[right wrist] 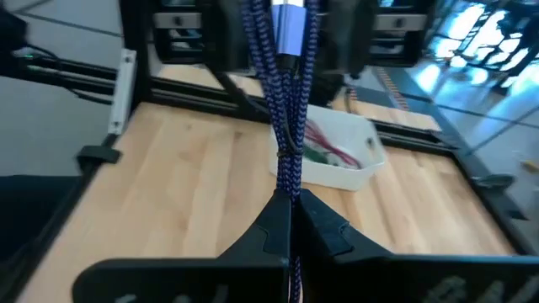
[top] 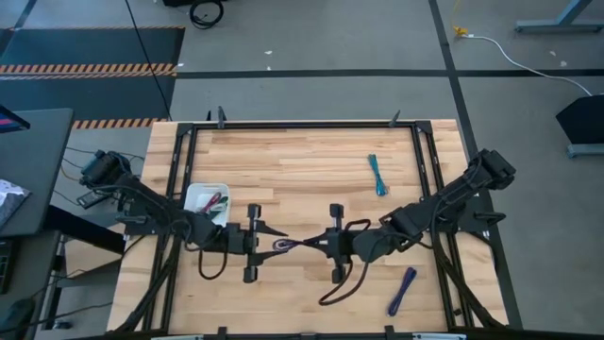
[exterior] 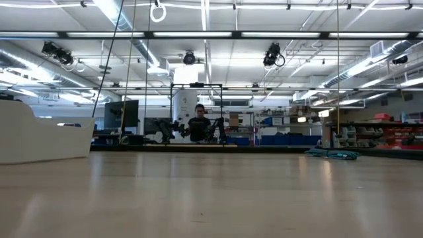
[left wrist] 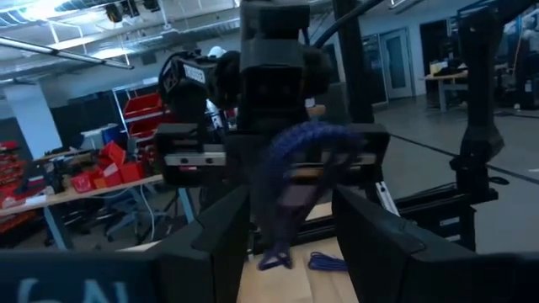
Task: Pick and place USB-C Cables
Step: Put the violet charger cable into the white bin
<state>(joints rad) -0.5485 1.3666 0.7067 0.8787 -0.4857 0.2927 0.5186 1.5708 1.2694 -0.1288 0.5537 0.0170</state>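
High view: I read the bench (top: 302, 156) from left to right. At the left edge stands the white tray (top: 206, 200), with a dark red cable (top: 215, 201) and a green one inside; my right wrist view confirms red and green strands in that tray (right wrist: 341, 151). Just beside the tray lies the left arm, its left pincer (top: 279, 236) pointing toward the bench centre. My left wrist view shows its two fingers (left wrist: 215, 240) spread apart with the blue cable between them.

At the centre, the blue cable (top: 294, 245) hangs between the two pincers. The right pincer (top: 315, 243) meets it from the right. In the right wrist view its fingertips (right wrist: 278, 220) are pressed together on the doubled blue braid (right wrist: 282, 101), whose silver plug end rises away from the camera. The left wrist view shows the same bundle (left wrist: 290, 181) looped in front of the opposing arm.

Further right, a teal cable (top: 377, 174) lies on the wood toward the far side, well apart from both arms. A purple cable (top: 402, 290) lies near the near-right corner, beside the right arm.

Low view: neither pincer appears; only a teal bundle (exterior: 332, 154) is on the bench surface at right, and a person (exterior: 199, 123) stands far behind.
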